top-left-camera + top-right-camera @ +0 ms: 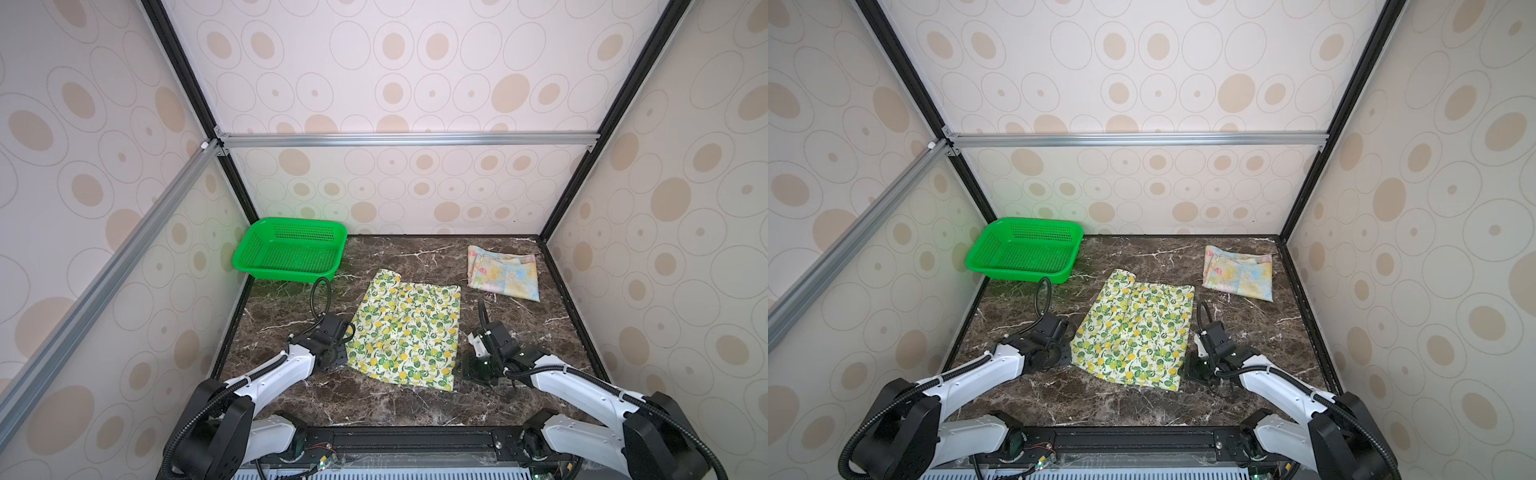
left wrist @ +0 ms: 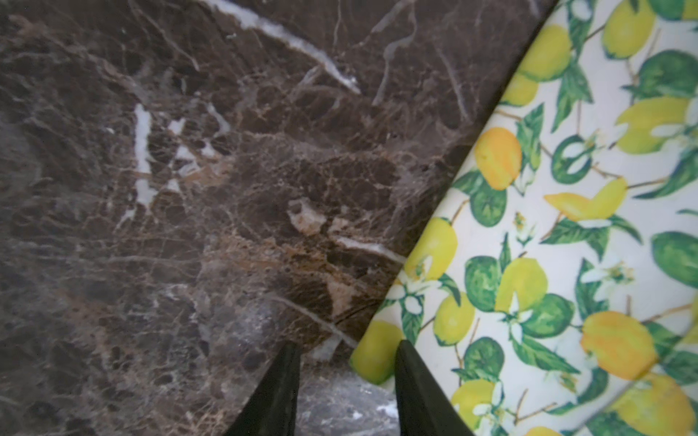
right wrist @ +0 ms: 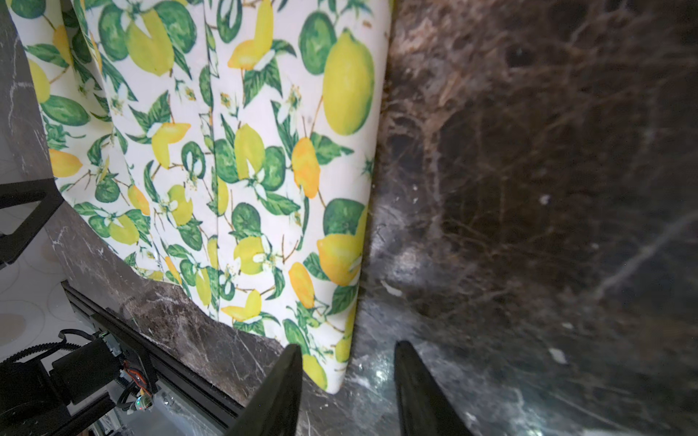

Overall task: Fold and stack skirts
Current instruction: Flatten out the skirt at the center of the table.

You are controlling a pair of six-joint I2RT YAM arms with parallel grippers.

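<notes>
Lemon skirt [image 1: 405, 332] flat at lower centre; pastel skirt [image 1: 505, 272] folded at upper right. Left fingers [image 2: 279, 396] and right fingers [image 3: 419, 389] parted astride lemon skirt's lower corners, gripping nothing. Pinch both evenly, lift together, fold away.

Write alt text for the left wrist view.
The jaws of the left gripper stand apart on either side of a corner of the lemon-print skirt. The dark, white-veined marble tabletop fills the rest of the view.
</notes>
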